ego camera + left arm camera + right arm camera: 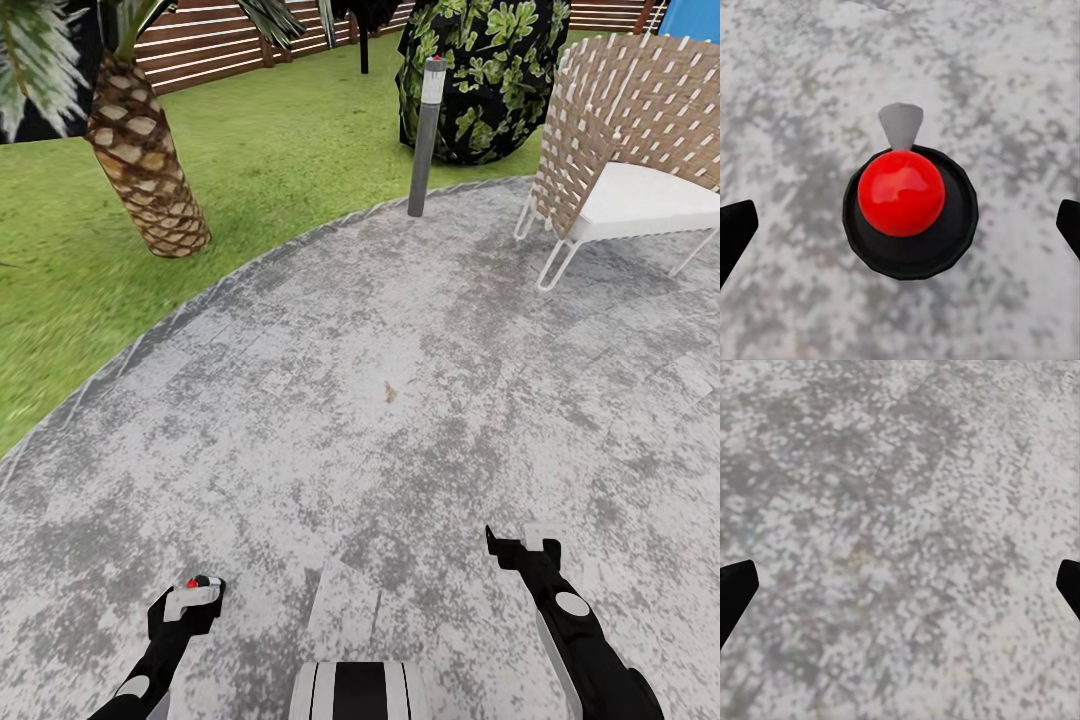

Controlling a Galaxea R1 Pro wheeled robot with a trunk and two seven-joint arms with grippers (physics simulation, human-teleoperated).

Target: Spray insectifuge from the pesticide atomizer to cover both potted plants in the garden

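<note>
From the head, the robot is standing on a round grey patio (400, 400). Grass (270, 150) is lying at 11 o'clock, with a palm trunk (145, 160) and a fence (210, 45) behind. A post (426, 135), a dark bush (480, 75) and a woven chair (630, 150) are sitting at 1 o'clock. Both arms are hanging low.

By the left wrist, the left gripper (900, 225) fingers are standing wide apart around a red ball on a black disc (907, 210).

By the right wrist, the right gripper (900, 585) fingers are apart over bare patio.
</note>
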